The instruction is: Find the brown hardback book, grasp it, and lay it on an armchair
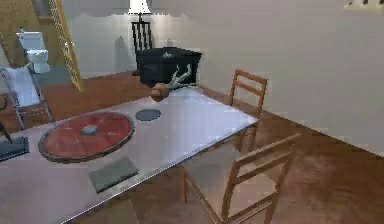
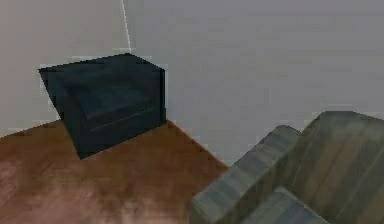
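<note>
Dining table (image 1: 205, 125): crosses the forward view, a wooden chair (image 1: 243, 172) drawn up to its right edge for seating. Dark armchair (image 2: 105, 95): backed into the room corner, a likely drop site. Striped seat (image 2: 300, 165): nearer, perhaps another armchair. Red round platter (image 1: 86, 136): mid-table. Flat dark slab (image 1: 112, 173): at the table's near edge, possibly the book, though its colour is uncertain. Gripper: state cannot be told.

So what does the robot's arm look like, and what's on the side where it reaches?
Its colours, shape and markings can't be told from these pictures. On the side where it reaches stand a dark blue boxy armchair in the corner and a grey-green striped upholstered seat nearer by, with brown wooden floor between them.
</note>
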